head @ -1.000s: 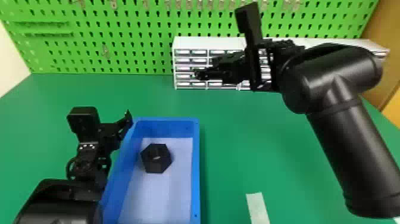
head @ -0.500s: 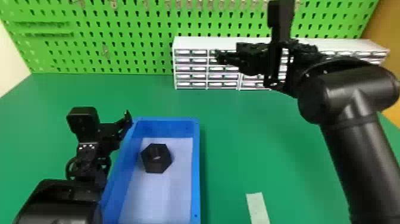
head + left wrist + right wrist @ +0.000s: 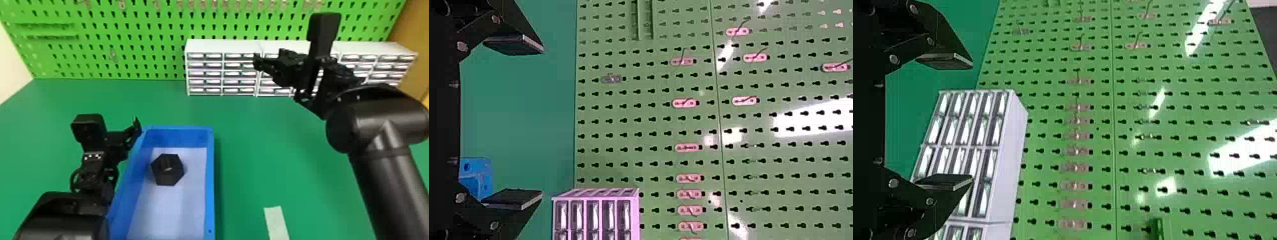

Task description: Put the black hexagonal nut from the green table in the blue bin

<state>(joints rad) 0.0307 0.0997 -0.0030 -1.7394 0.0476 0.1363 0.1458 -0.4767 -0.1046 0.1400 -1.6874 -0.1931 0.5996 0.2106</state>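
The black hexagonal nut [image 3: 168, 169] lies flat on the pale floor of the blue bin [image 3: 209, 178], toward its far end. My left gripper [image 3: 136, 127] is parked at the bin's far left corner, above the rim; in the left wrist view the same left gripper [image 3: 543, 122] has its fingers wide apart with nothing between them. My right gripper [image 3: 258, 62] is raised in front of the drawer cabinets, well away from the nut. In the right wrist view, the right gripper [image 3: 973, 122] is open and holds nothing.
White drawer cabinets [image 3: 223, 46] stand along the back of the green table [image 3: 255, 153], before a green pegboard [image 3: 127, 48]. A pale strip [image 3: 276, 221] lies on the table to the right of the bin.
My right arm drew back steadily to the right. The left arm, the bin and the nut have kept their places.
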